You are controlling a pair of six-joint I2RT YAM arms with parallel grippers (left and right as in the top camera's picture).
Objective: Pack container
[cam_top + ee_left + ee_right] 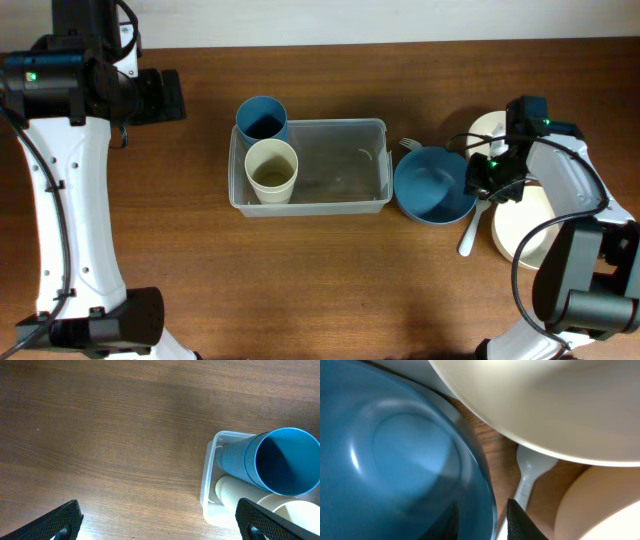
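The container [340, 124], a clear tub, is sitting at the middle of the tabletop [150, 250], with a blue cup [262, 118] standing at its far left corner and a cream cup [271, 170] standing just near of that, so its right part is lying bare. The step in hand is, I judge, getting the blue bowl [433, 185] into that bare part; the bowl is resting just right of the tub, perhaps touching its wall. The right jaws are sitting at the bowl's right rim and seem to be standing slightly apart, but I cannot tell whether they are gripping it. The left jaws are hanging wide apart over bare wood far left of the tub, holding nothing. To do this well, the rim should be going deep between the jaws before any lift, since a shallow pinch risks tipping the bowl. It should be rising clear of the tub's rim, travelling left and coming down level, as the fit is looking tight. The white spoon [470, 235] and a cream bowl [510, 235] are crowding the right side, so a straight lift is looking safest.
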